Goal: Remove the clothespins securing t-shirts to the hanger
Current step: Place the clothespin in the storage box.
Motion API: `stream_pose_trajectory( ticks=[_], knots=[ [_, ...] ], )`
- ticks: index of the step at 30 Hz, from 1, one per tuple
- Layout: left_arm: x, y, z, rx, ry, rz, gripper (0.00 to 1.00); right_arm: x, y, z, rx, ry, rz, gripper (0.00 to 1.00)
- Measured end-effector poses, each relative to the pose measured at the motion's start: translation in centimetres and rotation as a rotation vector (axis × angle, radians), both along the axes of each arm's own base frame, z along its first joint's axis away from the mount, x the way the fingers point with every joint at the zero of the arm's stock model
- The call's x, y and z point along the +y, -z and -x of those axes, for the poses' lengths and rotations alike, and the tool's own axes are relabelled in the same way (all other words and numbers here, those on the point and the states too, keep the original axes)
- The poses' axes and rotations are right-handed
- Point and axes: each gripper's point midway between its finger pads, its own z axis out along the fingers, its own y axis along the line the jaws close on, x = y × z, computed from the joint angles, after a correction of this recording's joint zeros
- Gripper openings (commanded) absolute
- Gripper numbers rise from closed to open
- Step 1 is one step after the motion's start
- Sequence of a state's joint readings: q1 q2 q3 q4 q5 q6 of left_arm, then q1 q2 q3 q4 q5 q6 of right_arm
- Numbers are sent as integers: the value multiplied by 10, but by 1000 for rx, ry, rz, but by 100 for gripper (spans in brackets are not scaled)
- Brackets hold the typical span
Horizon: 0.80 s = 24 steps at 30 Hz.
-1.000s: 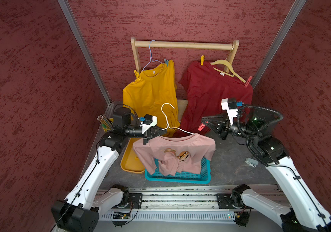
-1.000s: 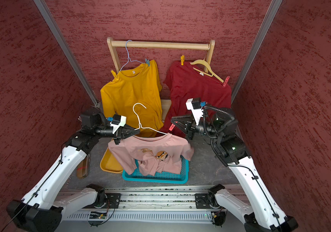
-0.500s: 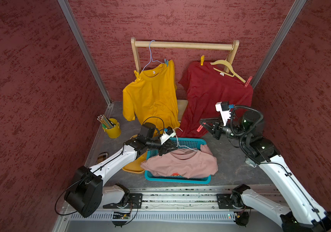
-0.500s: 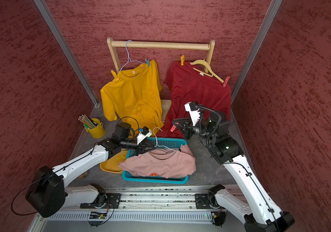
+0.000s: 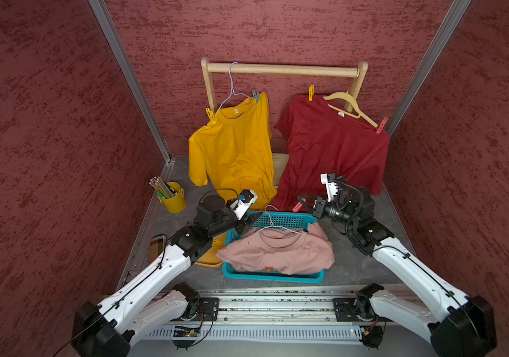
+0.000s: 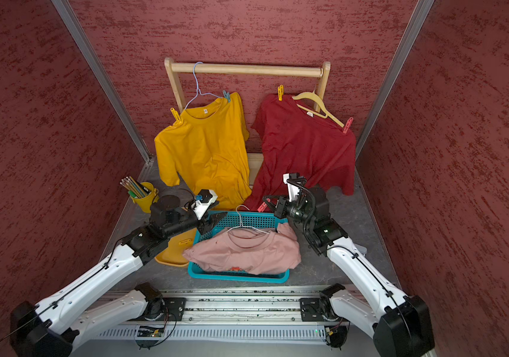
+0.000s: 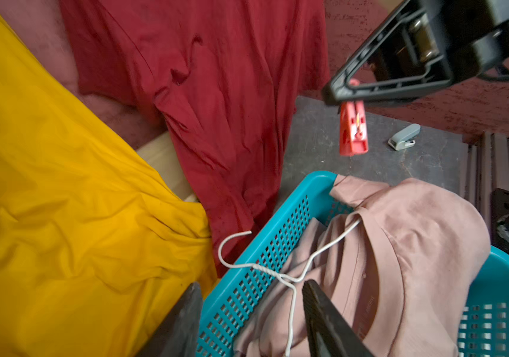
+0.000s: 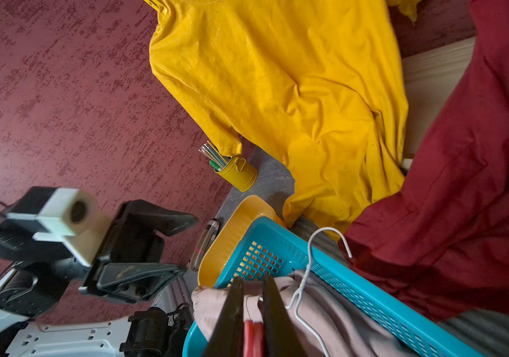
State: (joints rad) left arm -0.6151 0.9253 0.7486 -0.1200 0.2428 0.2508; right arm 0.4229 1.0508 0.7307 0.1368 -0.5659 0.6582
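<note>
The left tool (image 5: pixel 251 222) hangs with its jaws apart over the far left corner of the teal basket (image 5: pixel 271 276). It is just beside the white wire hanger (image 5: pixel 273 225) in the pale pink t-shirt (image 5: pixel 278 252), which lies in the basket. The right tool (image 5: pixel 302 199) is clamped on a red-pink clothespin (image 5: pixel 298 205) near the basket's far right corner. Four other clothespins (image 5: pixel 210 115) pin the mustard t-shirt (image 5: pixel 234 148) and dark red t-shirt (image 5: pixel 333 148) to hangers on the far rail (image 5: pixel 284 69).
</note>
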Motion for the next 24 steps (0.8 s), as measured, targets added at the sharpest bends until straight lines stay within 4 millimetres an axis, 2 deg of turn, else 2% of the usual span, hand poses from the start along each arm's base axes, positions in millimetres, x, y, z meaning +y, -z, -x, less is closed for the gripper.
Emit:
stream_pose_trajectory(
  ticks=[2, 4, 7, 11, 19, 24],
  knots=[
    [-7, -8, 7, -27, -12, 44, 53, 12, 4, 0, 20, -8, -20, 8],
    [-22, -7, 14, -40, 2, 68, 58, 25, 7, -1, 35, -23, -37, 9],
    [-43, 9, 21, -26, 33, 70, 62, 40, 19, -2, 74, -51, -41, 10],
    [-54, 32, 11, 32, 14, 59, 62, 51, 31, 1, 108, -76, -32, 10],
    [-57, 41, -10, 97, -37, 100, 51, 64, 29, 7, 108, -111, -37, 12],
    [-59, 47, -13, 128, -31, 105, 45, 67, 33, 5, 116, -112, -32, 14]
  ],
)
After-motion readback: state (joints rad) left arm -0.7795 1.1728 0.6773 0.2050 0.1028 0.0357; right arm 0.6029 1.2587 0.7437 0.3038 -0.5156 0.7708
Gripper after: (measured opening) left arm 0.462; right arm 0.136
